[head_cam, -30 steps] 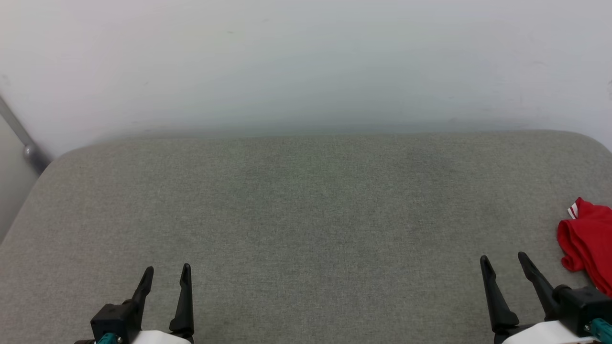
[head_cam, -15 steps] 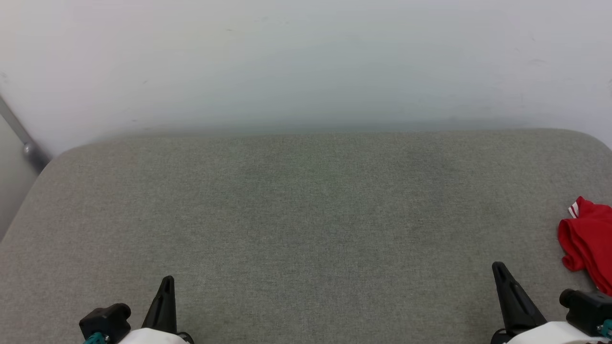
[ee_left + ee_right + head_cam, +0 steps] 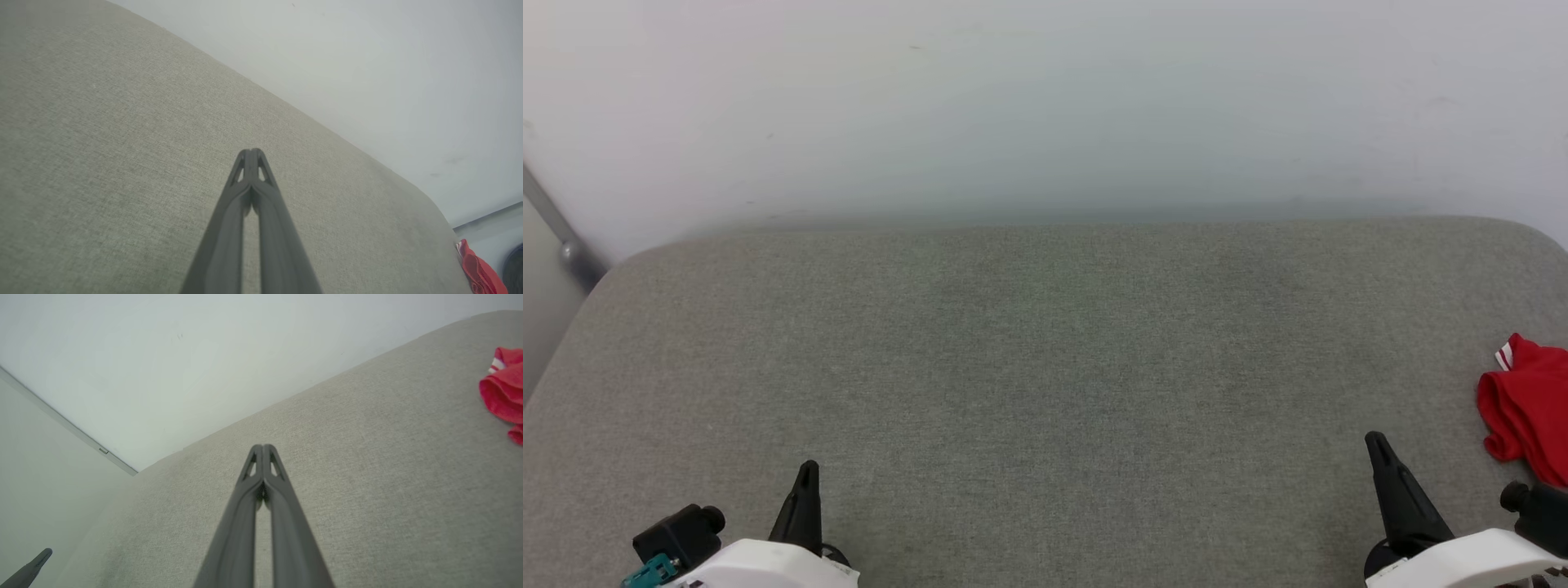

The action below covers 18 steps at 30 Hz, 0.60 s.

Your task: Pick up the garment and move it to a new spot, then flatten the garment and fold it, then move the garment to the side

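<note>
- Left end effector (image 3: 807,478): low at the near left of the head view, over the tabletop (image 3: 1045,367). Two dark fingers pressed together into a single point, pinching nothing.
- Left wrist view of the same end effector (image 3: 252,154): fingers meeting along their length up to the tips, with grey weave beyond them.
- Right end effector (image 3: 1377,447): low at the near right, likewise pressed together and empty, tip leaning slightly left.
- Right wrist view (image 3: 263,449): fingertips flush against each other, with a narrow slit lower down between the finger shanks.
- Both tips hang clear above the cover.
- Garment (image 3: 1525,412): bright red, crumpled in a heap at the right edge of the tabletop and cut off by the picture's border. A patch of white, red-striped trim (image 3: 1503,357) at its upper left corner.
- Garment near the right end effector, off to its right; fingers apart from the cloth.
- Garment again at the lower right corner of the left wrist view (image 3: 476,269), and at the right edge of the right wrist view (image 3: 503,390).
- Tip of the left end effector at the lower left corner of the right wrist view (image 3: 30,567).
- Tabletop covered in grey woven fabric, with rounded far corners.
- Pale plain wall (image 3: 1045,106) behind, and a slanting metal rail (image 3: 560,233) at the far left.
</note>
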Tool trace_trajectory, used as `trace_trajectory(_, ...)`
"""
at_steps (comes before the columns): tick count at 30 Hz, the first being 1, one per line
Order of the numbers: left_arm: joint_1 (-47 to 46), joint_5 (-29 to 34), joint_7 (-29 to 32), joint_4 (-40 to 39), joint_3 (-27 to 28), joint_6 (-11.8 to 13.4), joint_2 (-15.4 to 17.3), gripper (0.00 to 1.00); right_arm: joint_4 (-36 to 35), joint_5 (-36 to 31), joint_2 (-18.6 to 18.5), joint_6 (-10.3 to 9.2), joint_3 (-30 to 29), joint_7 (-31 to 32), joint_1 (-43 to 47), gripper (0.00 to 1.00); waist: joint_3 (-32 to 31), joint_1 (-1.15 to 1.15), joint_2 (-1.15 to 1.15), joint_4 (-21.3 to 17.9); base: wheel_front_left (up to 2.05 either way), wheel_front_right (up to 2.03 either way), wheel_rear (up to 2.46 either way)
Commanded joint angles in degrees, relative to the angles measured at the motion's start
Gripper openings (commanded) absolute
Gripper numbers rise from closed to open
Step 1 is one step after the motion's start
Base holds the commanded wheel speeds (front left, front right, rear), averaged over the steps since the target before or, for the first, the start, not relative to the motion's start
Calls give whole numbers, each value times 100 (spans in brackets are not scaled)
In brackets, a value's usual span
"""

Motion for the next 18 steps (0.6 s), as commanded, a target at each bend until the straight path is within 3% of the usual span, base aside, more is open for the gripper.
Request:
trace_trajectory(1,-183,-163,38,-49,92,-50,1,0,-22,240,-52,-1,-15,0,-191,0,3,0,0,1,0,0,0)
trace_trajectory(18,-360,-1176,362,35,411,-303,-217,0,282,1587,-64,-1,-59,72,-450,0,47,0,0,5,0,0,0)
